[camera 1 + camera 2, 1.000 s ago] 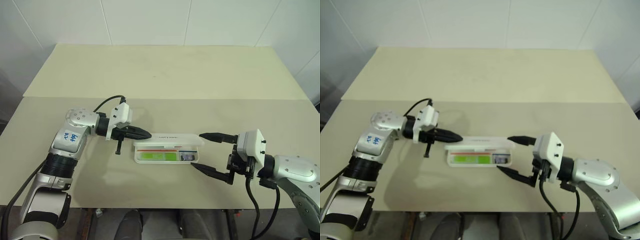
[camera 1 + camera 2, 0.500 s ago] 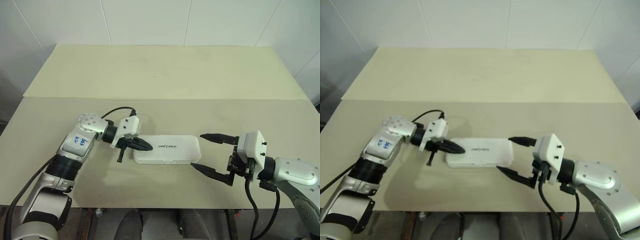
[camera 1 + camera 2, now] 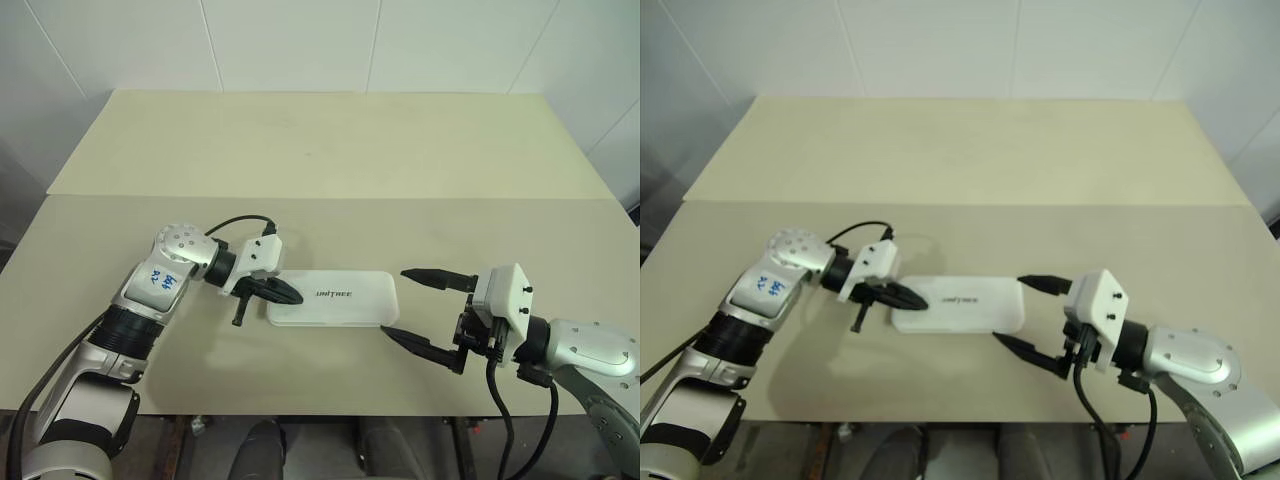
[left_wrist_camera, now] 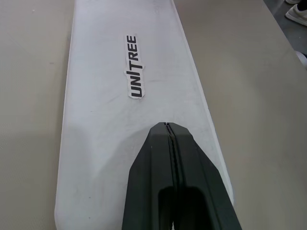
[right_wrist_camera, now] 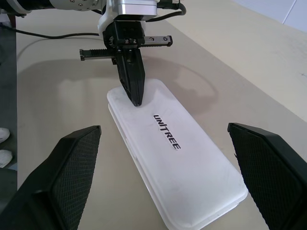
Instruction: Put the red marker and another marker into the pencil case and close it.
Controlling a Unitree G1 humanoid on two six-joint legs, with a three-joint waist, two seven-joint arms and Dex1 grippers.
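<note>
Two grippers flank the case [image 3: 333, 298], which lies flat on the beige tabletop [image 3: 330, 160] with its lid down; we read a dark logo [image 4: 135, 66] on the lid. We see no markers, since the lid covers the inside.

Left gripper [image 3: 296, 295]: fingers pressed together with nothing between them. Tip rests on the lid at the case's left end; in the right wrist view the tip meets the lid just short of the logo. Gripper slants down toward the lid.

Right gripper [image 3: 402, 302]: fingers spread wide, nothing between them. It hovers just off the case's right end, one finger [image 3: 436, 275] beside the far right corner, the other beside the near right corner. We cannot tell whether either fingertip touches the case.

Case sits lengthwise between the two grippers, near the front of the tabletop.
</note>
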